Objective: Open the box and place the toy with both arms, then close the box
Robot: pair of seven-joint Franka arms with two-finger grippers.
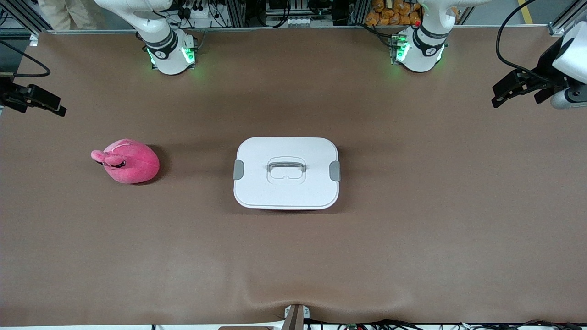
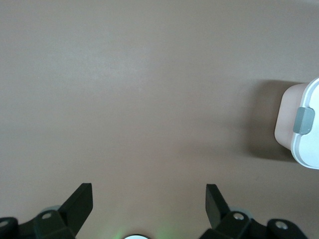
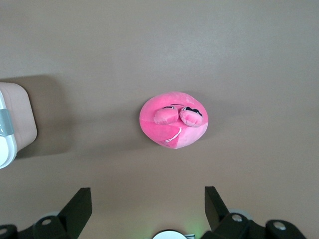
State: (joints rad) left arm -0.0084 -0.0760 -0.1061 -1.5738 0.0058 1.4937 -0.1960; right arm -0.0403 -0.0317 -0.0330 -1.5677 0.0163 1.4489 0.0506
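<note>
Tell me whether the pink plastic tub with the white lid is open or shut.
Shut: the white lid sits flat on the pink tub, both grey side clips down.

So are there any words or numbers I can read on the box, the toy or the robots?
Box: no writing on its white lid.
Toy: no writing, only dark eye marks.
Arm bases: a dark band on each carries small white marks, too small to read.
Left tool and right tool: no labels visible on them.
</note>
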